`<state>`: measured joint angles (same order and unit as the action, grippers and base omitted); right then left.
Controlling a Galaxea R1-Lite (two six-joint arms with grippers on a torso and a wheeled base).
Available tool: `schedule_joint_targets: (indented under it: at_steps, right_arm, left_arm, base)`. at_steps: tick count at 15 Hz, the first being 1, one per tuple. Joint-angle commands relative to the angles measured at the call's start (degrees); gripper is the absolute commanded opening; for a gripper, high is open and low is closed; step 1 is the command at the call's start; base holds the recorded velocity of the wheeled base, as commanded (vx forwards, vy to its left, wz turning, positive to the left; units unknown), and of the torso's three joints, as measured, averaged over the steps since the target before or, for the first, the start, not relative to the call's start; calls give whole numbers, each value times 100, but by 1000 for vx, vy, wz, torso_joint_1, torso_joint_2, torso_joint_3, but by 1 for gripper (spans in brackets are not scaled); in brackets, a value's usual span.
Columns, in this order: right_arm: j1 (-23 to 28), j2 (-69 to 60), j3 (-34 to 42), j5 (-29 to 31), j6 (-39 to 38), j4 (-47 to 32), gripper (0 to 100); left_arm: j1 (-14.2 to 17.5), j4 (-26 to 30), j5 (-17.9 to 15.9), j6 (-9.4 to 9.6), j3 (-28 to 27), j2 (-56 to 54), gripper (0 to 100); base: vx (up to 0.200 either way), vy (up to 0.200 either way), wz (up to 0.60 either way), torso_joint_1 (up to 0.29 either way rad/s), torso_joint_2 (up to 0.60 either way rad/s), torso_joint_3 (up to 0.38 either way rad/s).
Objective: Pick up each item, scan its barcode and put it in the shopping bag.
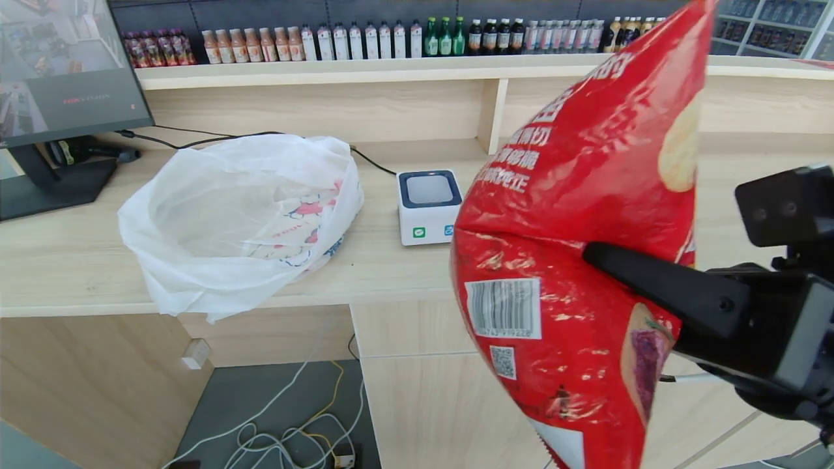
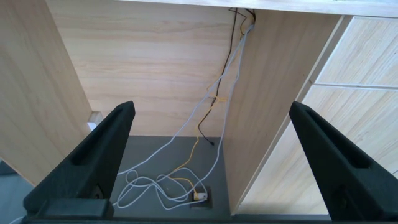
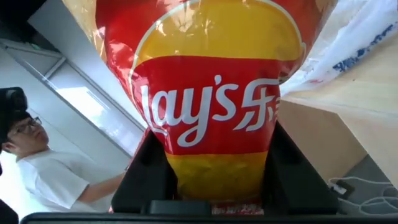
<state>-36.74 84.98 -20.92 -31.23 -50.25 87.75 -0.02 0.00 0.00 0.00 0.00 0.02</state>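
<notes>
Right gripper [image 3: 217, 171]: was clamped on chip bag [image 1: 586, 195].
Left gripper [image 2: 211, 155]: was spread wide, empty.
Done: pickup.
Pending: scanner [image 1: 428, 207] pass, then shopping bag [image 1: 195, 267].

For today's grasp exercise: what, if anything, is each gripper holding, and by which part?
Right gripper: red chip bag, pinched across its middle. Left gripper: nothing.

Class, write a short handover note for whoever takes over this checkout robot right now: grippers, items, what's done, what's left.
Left gripper: open, empty, low, facing under the counter.
Right gripper: shut on the chips bag, held up right of the scanner; its barcode faces the head camera, not the scanner.
Shopping bag lies open on the counter, left of the scanner; nothing seen inside.
Done: pickup. Left: scan, bag it.
</notes>
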Motion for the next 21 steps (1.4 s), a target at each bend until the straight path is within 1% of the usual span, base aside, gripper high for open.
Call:
schedule_joint_targets:
  at_steps: [1,6,10,12,15,18,21]
  right_arm:
    - [-61,643,176,3,-187,225,0]
    - [-140,440,-184,3,-1250,225,0]
    - [-193,396,-228,21,-1795,225,0]
    - [-193,265,-211,73,-1989,225,0]
    - [-298,-69,-149,100,-2498,225,0]
    - [-298,-157,18,100,-2516,225,0]
    - [-298,-157,0,100,-2516,225,0]
  left_arm:
    - [2,0,9,0,0,-2,100]
    - [2,0,0,0,0,-2,100]
    - [2,0,0,0,0,-2,100]
    - [2,0,9,0,0,-2,100]
    - [2,0,0,0,0,-2,100]
    - [2,0,0,0,0,-2,100]
    - [-6,0,0,0,0,-2,100]
  base:
    - [0,0,0,0,0,0]
    - [0,0,0,0,0,0]
    - [0,0,0,0,0,0]
    - [0,0,0,0,0,0]
    - [0,0,0,0,0,0]
    - [0,0,0,0,0,0]
    - [0,0,0,0,0,0]
